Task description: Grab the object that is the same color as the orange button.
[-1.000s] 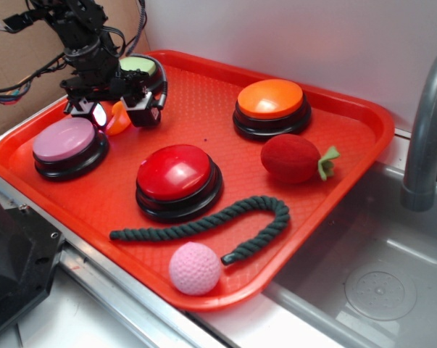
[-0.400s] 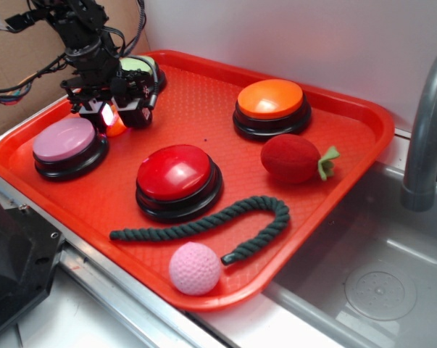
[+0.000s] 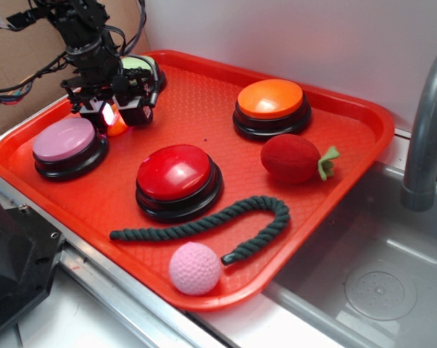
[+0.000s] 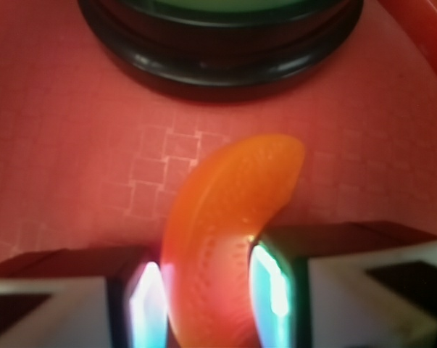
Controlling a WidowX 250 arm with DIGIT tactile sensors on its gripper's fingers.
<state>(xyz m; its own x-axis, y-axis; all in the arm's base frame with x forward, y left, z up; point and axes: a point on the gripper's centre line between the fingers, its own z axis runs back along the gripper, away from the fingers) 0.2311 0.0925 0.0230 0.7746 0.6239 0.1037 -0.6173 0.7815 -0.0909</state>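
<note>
The gripper (image 4: 204,293) sits clamped on the orange wedge (image 4: 229,225) at the tray's (image 3: 204,87) far-left corner — low on its curve, both pads gripping its sides, by the green button (image 4: 218,29)

Bright, even light keeps the exterior view sharp, with soft glare on the red button (image 3: 176,171) toward 12 o'clock, while the wrist view is blurred throughout, its finger pads (image 4: 147,304) flaring white at 6 o'clock

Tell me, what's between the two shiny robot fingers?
The orange wedge sits between the gripper's fingers; the wrist view shows it squeezed on both sides. Nothing else is in there.
</note>
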